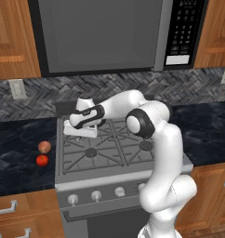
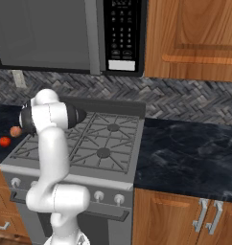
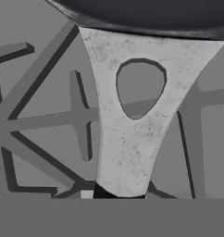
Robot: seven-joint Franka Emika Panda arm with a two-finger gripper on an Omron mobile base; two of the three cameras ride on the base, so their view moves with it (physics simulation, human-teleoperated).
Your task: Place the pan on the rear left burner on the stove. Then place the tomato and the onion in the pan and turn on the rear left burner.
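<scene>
Two small balls, the red tomato and the paler onion, sit touching on the dark counter left of the stove, waiting for you. Your gripper reaches over the rear left of the stove, and in the hand view its jaws look pressed nearly together on the black part of the pan handle, beyond its silvery, pierced neck. The pan's black rim crosses the top of that view, with grey grate bars behind it, so the pan seems to be at or just above the rear left burner; you cannot tell whether it rests fully on the grate. Before letting go, make sure the pan sits level and centred, then part the jaws and back straight out along the handle. In the left base view the arm hides the pan body, though both balls show clearly; the right base view shows the right-hand burners unobstructed.
</scene>
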